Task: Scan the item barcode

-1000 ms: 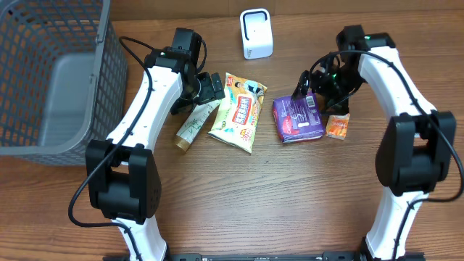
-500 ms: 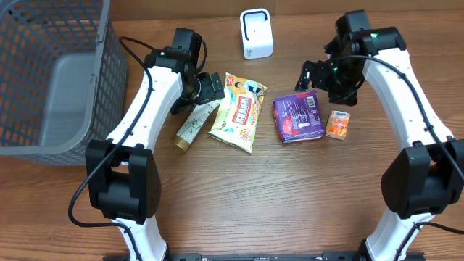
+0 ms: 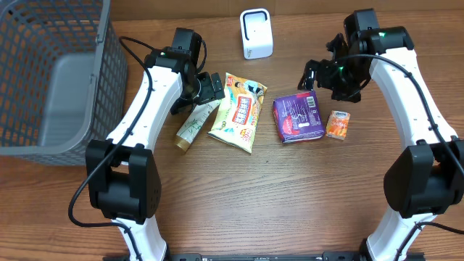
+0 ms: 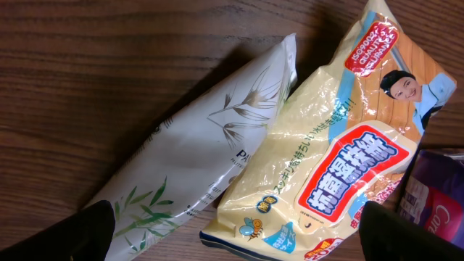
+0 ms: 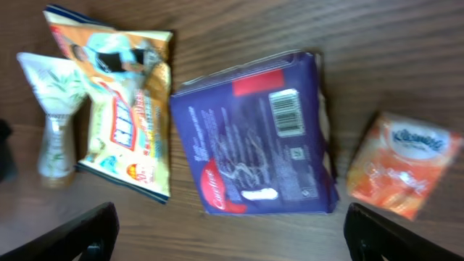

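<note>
Right gripper (image 3: pixel 312 77) had pulled away from the purple pack (image 3: pixel 297 118), fingers spread wide and empty, the left gripper (image 3: pixel 214 85) likewise spread. With the pack lying flat, barcode (image 5: pixel 284 112) up, just beside the orange tissue pack (image 3: pixel 337 124), a careless descent could have snagged that neighbour or pinched only loose wrapper

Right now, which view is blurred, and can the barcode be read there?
Right wrist view: blurred; the barcode on the purple pack is a soft white patch. Left wrist view: sharp, some glare on the yellow wet wipes pack. Overhead view: sharp, evenly lit.
</note>
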